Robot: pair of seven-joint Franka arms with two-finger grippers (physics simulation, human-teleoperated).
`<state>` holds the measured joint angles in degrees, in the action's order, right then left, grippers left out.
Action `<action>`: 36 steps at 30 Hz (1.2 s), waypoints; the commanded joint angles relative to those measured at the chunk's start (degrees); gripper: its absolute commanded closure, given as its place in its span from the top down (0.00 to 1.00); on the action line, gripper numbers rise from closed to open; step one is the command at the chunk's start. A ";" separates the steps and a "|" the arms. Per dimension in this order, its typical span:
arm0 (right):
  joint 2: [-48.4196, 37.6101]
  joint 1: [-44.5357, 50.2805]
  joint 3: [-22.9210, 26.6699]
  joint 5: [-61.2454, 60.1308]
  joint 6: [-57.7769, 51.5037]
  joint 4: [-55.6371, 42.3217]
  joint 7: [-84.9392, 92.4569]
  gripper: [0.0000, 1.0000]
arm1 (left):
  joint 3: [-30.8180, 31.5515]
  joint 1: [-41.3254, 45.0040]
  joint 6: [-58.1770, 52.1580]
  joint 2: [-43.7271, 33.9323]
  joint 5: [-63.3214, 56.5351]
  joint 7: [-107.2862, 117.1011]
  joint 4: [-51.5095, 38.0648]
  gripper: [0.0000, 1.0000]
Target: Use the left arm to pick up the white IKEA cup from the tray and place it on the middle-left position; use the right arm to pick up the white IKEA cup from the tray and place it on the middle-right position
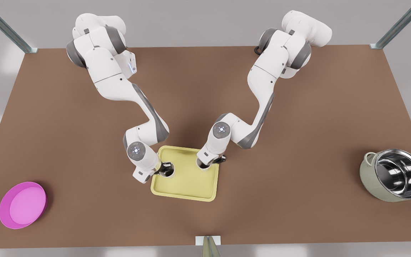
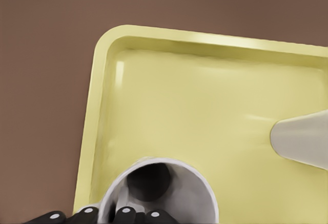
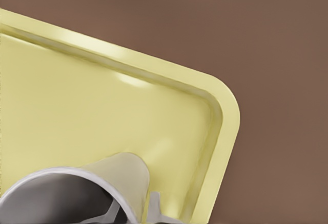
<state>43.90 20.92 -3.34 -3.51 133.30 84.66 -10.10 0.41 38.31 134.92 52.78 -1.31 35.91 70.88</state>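
Observation:
The pale yellow tray (image 1: 187, 182) lies on the brown table, near the front edge. Two white cups stand on it. My left gripper (image 1: 163, 167) is down at the cup (image 1: 169, 171) by the tray's edge on the front view's left. In the left wrist view its black fingers (image 2: 125, 212) are shut on the wall of that cup (image 2: 169, 183), and the other cup (image 2: 302, 142) shows farther across the tray (image 2: 179, 101). My right gripper (image 1: 207, 161) is down on the second cup (image 1: 202, 165). That cup (image 3: 123, 170) sits close under the right wrist camera, near a tray corner (image 3: 225, 116).
A round magenta dish (image 1: 23, 204) sits near the front corner on the front view's left. A grey-green pot with a steel lining (image 1: 396, 175) stands far to the front view's right. Bare brown tabletop (image 1: 95, 185) stretches between the tray and each of them.

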 commanded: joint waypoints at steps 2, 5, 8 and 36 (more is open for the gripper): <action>-0.04 0.00 0.00 0.26 1.00 -0.02 -3.17 0.28 | 0.03 0.02 0.43 -0.49 0.52 6.36 -0.04 0.09; -0.22 0.00 0.00 0.17 1.00 -0.11 -3.26 0.22 | -0.14 0.02 -0.54 -1.28 0.43 6.89 -0.04 0.00; -2.33 0.00 -0.36 -0.01 0.38 0.94 -3.26 0.22 | -0.93 -0.68 -5.46 -4.17 0.43 7.33 -0.13 0.00; -28.34 -16.00 5.53 4.04 -36.26 -3.28 15.55 1.00 | -0.85 -21.78 2.10 -1.19 3.77 -22.20 1.10 1.00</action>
<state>17.38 4.74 1.45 -0.88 116.55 83.14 0.61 -0.41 16.51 136.51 51.78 5.44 22.07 72.03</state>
